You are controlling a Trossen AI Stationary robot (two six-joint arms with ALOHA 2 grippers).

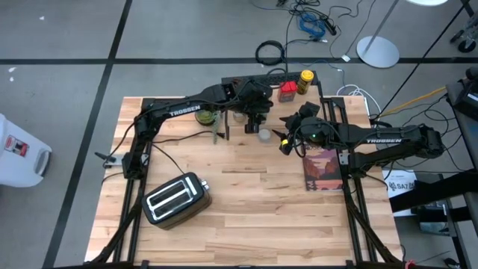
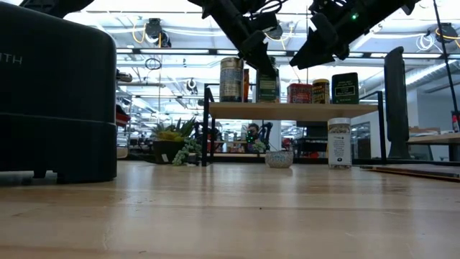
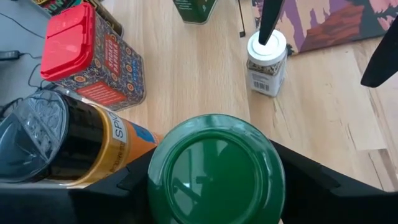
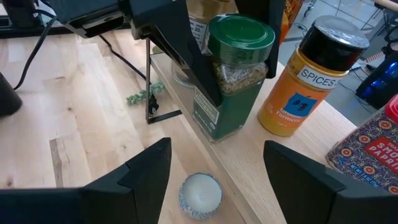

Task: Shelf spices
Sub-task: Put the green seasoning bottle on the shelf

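Note:
My left gripper [image 1: 258, 104] reaches over the shelf [image 2: 302, 110] at the table's far edge and is shut on a glass jar with a green lid [image 4: 239, 37]. Beside that jar on the shelf stand an orange jar with a black lid [image 4: 308, 84], a red-lidded tin [image 3: 81, 53], a dark green tin [image 2: 345, 88] and a tall jar [image 2: 231, 79]. A white-capped jar [image 1: 264, 135] stands on the table in front of the shelf. My right gripper [image 4: 216, 149] hovers open above a small patterned cup, touching nothing. My left gripper pinches the green-lidded jar between its two fingers [image 4: 196, 65], on opposite sides of the glass body just under the lid [image 4: 236, 78]. The fingers come from above, slanting down. The jar is upright with its base [image 2: 267, 99] on the shelf top.
A black toaster [image 1: 175, 198] sits toward the near left. A flat box with a landscape picture [image 1: 323, 168] lies under the right arm. A small potted plant [image 1: 209, 116] stands left of the shelf. Bare wood [image 1: 254, 194] lies in the middle and near part.

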